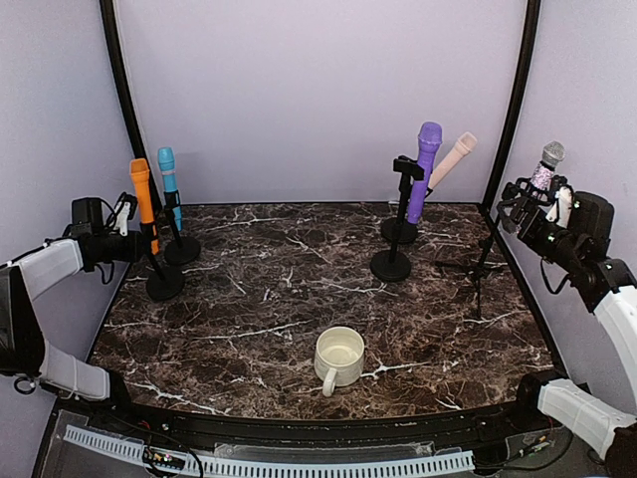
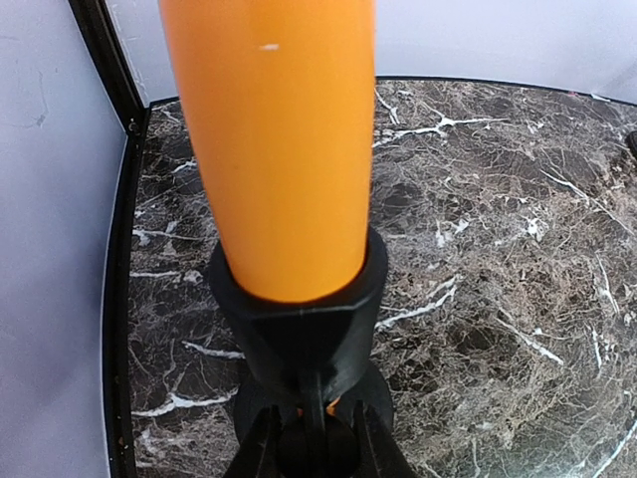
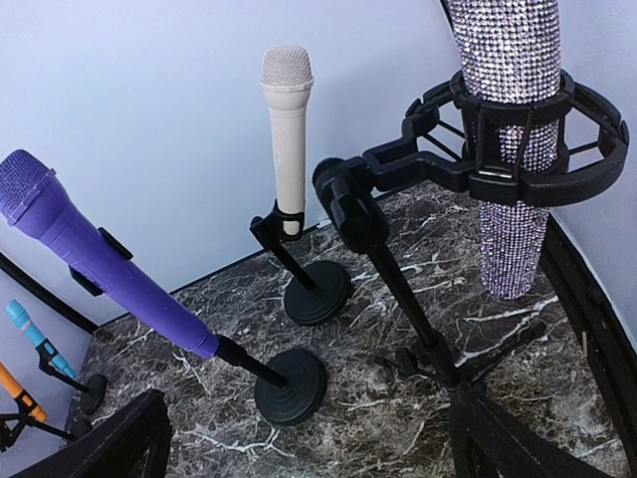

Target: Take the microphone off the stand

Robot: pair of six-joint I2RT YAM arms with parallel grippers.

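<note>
Orange microphone point(image 2: 269, 149) was seated in stand point(image 2: 299, 319) by table point(image 2: 498, 249) left edge; left gripper point(image 2: 317, 443) was clamped on stand beneath it. Right gripper point(image 3: 314, 438) was spread wide, empty; white mug point(image 1: 339, 357) was noted well apart.

Bright in here, and soft: the light spreads evenly with no strong direction. The dark veined marble tabletop point(image 1: 299, 299) shows only faint shadows round the black round stand bases point(image 1: 390, 266) and no real glare. Close up in the left wrist view, the smooth orange plastic microphone point(image 2: 279, 149) looks slightly soft, with one small white glint. The rhinestone-covered silver microphone point(image 3: 513, 149) sparkles crisply. From above, the tabletop's near edge bows, bent by the lens.
</note>
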